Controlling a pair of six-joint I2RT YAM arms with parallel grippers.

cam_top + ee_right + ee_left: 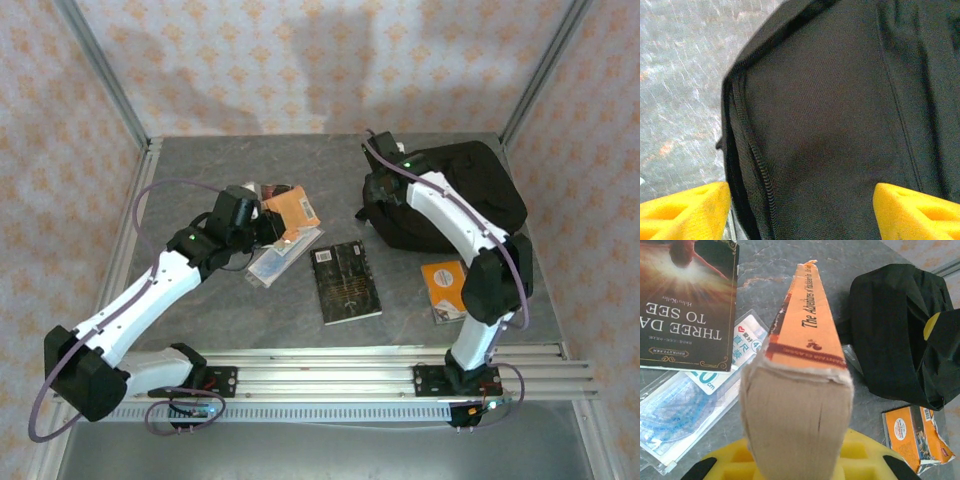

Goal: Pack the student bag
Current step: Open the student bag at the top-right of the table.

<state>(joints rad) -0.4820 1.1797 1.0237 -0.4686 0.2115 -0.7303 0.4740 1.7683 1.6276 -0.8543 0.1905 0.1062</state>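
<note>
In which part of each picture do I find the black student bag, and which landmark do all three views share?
Top external: the student bag lies at the far right of the grey table.
Left wrist: upper right, beyond the orange book held in the left pincer.
Right wrist: centre and right, under the open right pincer.
Shared landmark: the grey table.
</note>
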